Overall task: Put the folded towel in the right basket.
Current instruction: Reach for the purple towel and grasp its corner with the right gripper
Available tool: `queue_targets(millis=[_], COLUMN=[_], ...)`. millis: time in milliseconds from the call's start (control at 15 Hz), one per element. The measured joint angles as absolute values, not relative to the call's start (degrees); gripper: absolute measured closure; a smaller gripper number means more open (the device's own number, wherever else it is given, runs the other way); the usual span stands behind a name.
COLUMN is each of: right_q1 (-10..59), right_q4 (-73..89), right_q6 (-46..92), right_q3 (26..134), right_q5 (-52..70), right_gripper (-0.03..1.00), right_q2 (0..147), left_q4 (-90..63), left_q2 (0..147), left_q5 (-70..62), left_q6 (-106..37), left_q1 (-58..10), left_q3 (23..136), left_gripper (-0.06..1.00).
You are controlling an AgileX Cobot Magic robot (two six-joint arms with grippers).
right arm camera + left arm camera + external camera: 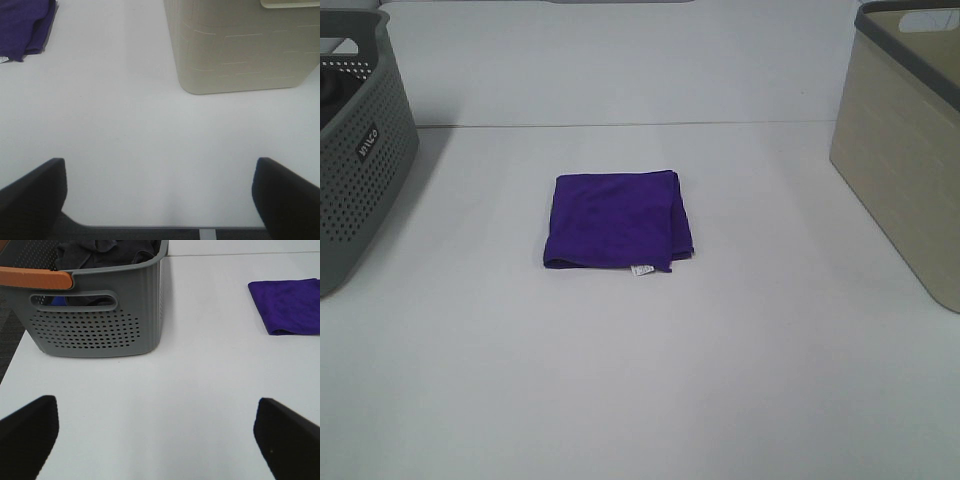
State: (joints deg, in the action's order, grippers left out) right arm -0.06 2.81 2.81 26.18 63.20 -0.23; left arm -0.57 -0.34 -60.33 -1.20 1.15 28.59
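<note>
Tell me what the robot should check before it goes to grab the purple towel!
1. Towel folded and lying flat on the table: ok.
2. Nothing on top of the towel: ok.
3. Right fingers open and holding nothing: ok.
4. Left fingers open, away from the towel: ok.
5. Bare table between towel and right basket: ok.
6. Room inside the right basket: cannot tell, its inside is hidden.
</note>
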Motion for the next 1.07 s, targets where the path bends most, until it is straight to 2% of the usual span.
queue_targets(millis=[1067], right_q1=[-0.06], right_q4=[2.92], right_q6=[2.81], right_q3=[26.18], right_q5=[63.2], right_gripper=[0.0], right_q2=[-0.23], left_q4=[-0.52], left_q2=[-0.34], left_q5=[-60.33], left_q6=[-1.2], left_q1=[1.15], left_q3=[28.59], left_gripper=[-0.05])
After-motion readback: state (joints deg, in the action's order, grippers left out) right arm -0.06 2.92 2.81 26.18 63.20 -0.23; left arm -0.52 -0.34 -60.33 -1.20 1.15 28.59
